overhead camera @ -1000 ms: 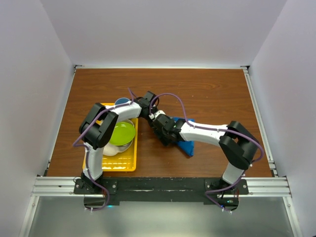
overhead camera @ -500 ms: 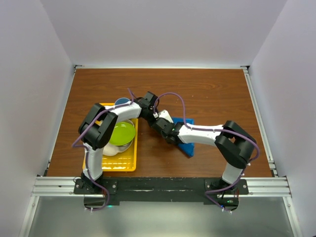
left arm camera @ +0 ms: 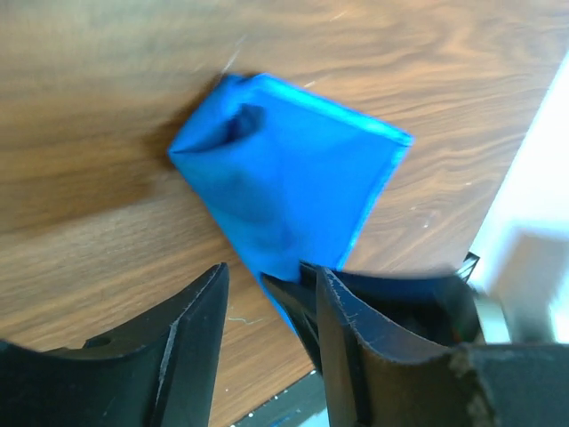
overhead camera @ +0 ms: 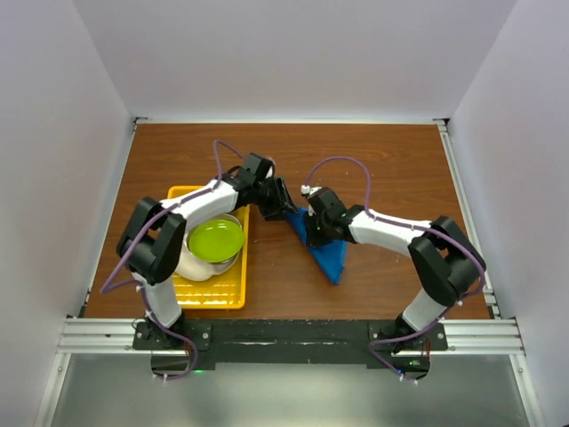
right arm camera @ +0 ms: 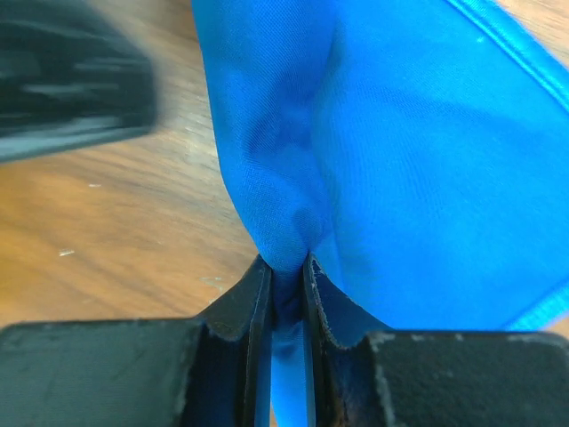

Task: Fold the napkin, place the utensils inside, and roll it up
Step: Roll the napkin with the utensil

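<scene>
While both arms had been huddled over the cloth a second earlier, the left claw (overhead camera: 281,201) had by now let go and drawn back toward the yellow tray (overhead camera: 233,301), its jaws standing apart with nothing between them. The right claw (right arm camera: 286,267) had done the opposite. Wide a second before, it was now clenched on a pinch of the napkin (overhead camera: 329,258), and the right wrist view showed the blue fabric gathered into a pucker between its two fingers.

The napkin lay on the bench (overhead camera: 382,160) to the right of the tray, between the two claws. From above it read as a folded wedge tapering toward the near edge. The left wrist view showed doubled edges along one side and a raised crease at one corner. More of it was exposed than before, when the arms had covered most of it.

I judged that the hold had passed from left to right, so the fold was probably being finished or adjusted by the right arm alone. The fork could not be seen in any view; it might have sat in the tray by the green bowl (overhead camera: 216,240), but that I could not tell. Laying it inside and rolling the cloth both appeared still to be done
</scene>
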`<state>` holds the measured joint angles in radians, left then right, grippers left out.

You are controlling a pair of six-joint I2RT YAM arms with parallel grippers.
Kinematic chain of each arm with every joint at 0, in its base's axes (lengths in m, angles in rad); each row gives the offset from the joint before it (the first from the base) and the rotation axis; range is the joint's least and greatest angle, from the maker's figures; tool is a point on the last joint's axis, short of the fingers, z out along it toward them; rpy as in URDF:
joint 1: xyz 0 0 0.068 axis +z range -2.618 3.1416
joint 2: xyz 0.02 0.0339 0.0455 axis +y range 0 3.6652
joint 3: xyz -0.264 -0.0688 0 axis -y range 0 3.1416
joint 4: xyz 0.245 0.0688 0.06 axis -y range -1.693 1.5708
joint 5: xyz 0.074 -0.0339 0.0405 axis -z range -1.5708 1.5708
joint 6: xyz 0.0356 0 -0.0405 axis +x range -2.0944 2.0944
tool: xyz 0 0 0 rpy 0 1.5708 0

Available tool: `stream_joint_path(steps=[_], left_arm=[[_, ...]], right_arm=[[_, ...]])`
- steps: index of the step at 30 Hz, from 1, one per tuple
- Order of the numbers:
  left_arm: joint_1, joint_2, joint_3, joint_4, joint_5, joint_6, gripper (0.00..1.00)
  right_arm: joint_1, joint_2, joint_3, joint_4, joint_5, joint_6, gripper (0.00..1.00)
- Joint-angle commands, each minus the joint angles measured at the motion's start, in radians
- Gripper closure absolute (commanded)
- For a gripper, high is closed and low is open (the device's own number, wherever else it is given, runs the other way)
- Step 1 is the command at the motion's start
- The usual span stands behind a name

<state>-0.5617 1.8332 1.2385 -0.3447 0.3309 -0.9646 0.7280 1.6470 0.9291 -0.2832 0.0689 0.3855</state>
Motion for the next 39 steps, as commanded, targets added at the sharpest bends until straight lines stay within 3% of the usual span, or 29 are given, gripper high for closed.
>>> stream_joint_path(steps=[1, 7, 15, 19, 23, 33, 39], left_arm=[[0.006, -0.086, 0.018, 0.056, -0.043, 0.105, 0.51], [0.005, -0.124, 0.001, 0.104, -0.023, 0.118, 0.51], [-0.020, -0.025, 0.001, 0.268, 0.133, 0.055, 0.60], [-0.038, 0.073, 0.052, 0.309, 0.154, 0.050, 0.70], [-0.041, 0.129, 0.068, 0.378, 0.152, 0.035, 0.79], [-0.041, 0.264, 0.090, 0.483, 0.152, 0.037, 0.85], [-0.044, 0.348, 0.105, 0.467, 0.139, 0.052, 0.89]], right_arm=[[-0.131, 0.025, -0.024, 0.082, -0.438, 0.030, 1.00], [-0.332, 0.138, -0.013, 0.205, -0.872, 0.107, 1.00], [-0.447, 0.309, 0.080, 0.053, -0.988, 0.024, 1.00], [-0.478, 0.339, 0.100, 0.000, -0.940, -0.019, 1.00], [-0.490, 0.356, 0.131, -0.118, -0.784, -0.092, 1.00], [-0.496, 0.355, 0.137, -0.185, -0.563, -0.112, 1.00], [-0.495, 0.307, 0.158, -0.232, -0.478, -0.138, 0.89]])
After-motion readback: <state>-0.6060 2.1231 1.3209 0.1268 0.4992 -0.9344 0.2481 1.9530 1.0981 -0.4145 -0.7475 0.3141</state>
